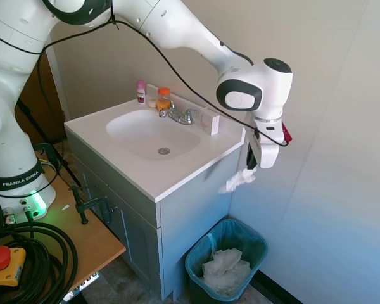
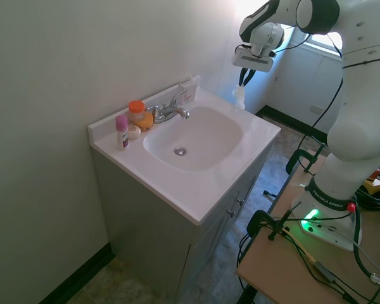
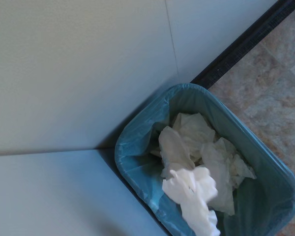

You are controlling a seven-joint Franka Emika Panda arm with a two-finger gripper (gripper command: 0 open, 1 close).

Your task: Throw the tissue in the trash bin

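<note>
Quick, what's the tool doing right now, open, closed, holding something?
Tool: closed on the tissue, which hangs from it above the trash bin.

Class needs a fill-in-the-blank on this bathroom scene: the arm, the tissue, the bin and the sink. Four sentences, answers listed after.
1. The gripper holds the tissue in the air above the ____.
2. The trash bin is lined with a ____ bag.
3. Crumpled white paper already lies ____ the bin.
4. The orange-capped bottle stands beside the ____.

Answers: trash bin; teal-blue; inside; faucet
</note>
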